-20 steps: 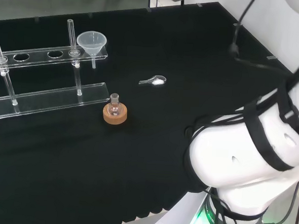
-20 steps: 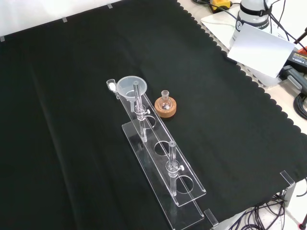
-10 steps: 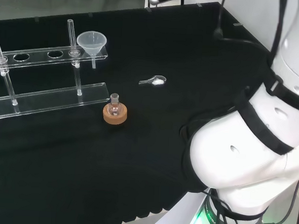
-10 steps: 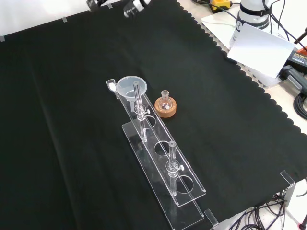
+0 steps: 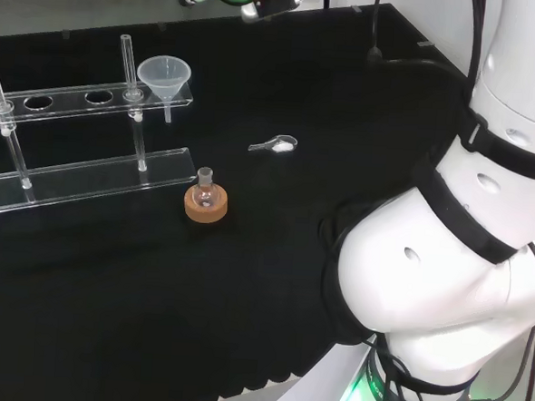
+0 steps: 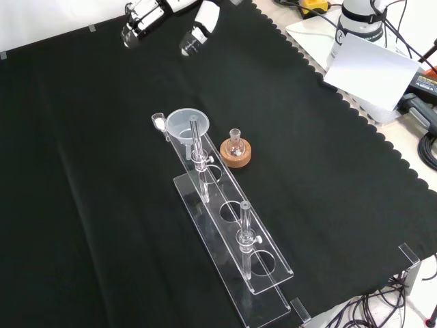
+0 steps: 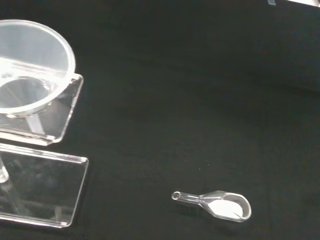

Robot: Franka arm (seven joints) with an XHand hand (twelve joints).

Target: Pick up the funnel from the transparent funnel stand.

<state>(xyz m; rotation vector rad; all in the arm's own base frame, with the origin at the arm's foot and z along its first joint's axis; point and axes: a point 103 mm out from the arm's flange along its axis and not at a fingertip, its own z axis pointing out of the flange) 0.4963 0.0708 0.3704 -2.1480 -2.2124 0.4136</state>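
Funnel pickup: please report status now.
Hand open, high above cloth. Funnel seated in stand, untouched. Scoop and flask off the path.

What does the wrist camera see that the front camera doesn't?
The wrist view shows white powder inside the small clear scoop, and looks down into the clear plastic funnel. The front view shows the black and white hand, the little round flask on its cork ring and the long transparent funnel stand. Both show the funnel in the stand.
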